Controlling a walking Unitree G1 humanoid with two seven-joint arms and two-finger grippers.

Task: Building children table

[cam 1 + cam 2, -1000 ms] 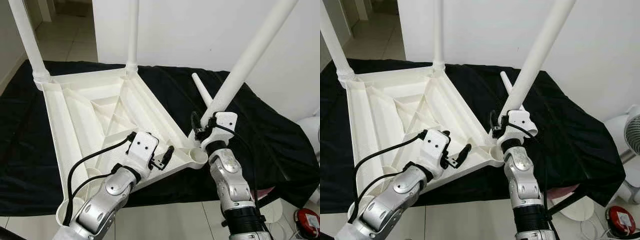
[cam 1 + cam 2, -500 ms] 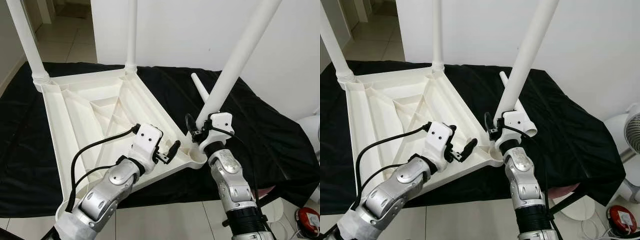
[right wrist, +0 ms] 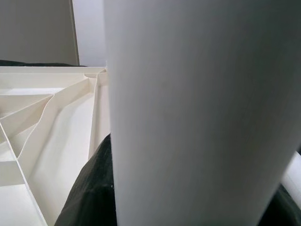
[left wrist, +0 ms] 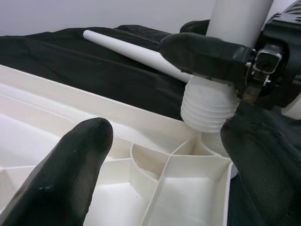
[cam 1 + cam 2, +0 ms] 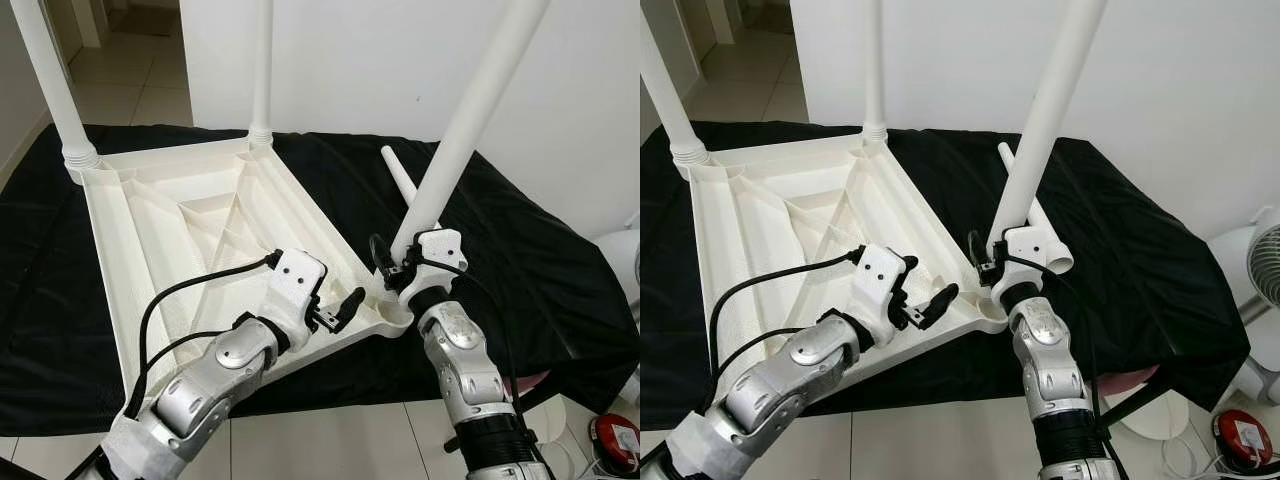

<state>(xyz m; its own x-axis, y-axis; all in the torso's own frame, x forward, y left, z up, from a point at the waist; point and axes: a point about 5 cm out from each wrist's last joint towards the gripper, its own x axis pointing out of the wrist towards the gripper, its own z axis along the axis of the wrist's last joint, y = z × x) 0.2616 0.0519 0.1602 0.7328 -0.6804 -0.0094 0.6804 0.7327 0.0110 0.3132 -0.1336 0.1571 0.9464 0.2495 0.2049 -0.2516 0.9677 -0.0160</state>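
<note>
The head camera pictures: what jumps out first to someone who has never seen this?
A white plastic table lies upside down on a black cloth, two legs already standing up at its far corners. The right gripper holds a third leg over the near corner socket, while the left gripper hovers open beside it.

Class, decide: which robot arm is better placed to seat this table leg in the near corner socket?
Right: the right gripper grips the leg, threaded end just above the corner socket. The left gripper is open beside it.

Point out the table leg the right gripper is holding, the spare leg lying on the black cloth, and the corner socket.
held leg [image 5: 470,110], left eye view, mid shaft.
spare leg [image 5: 400,180], left eye view, shaft near its narrow end.
corner socket [image 4: 209,141], left wrist view, rim below the threaded end.
</note>
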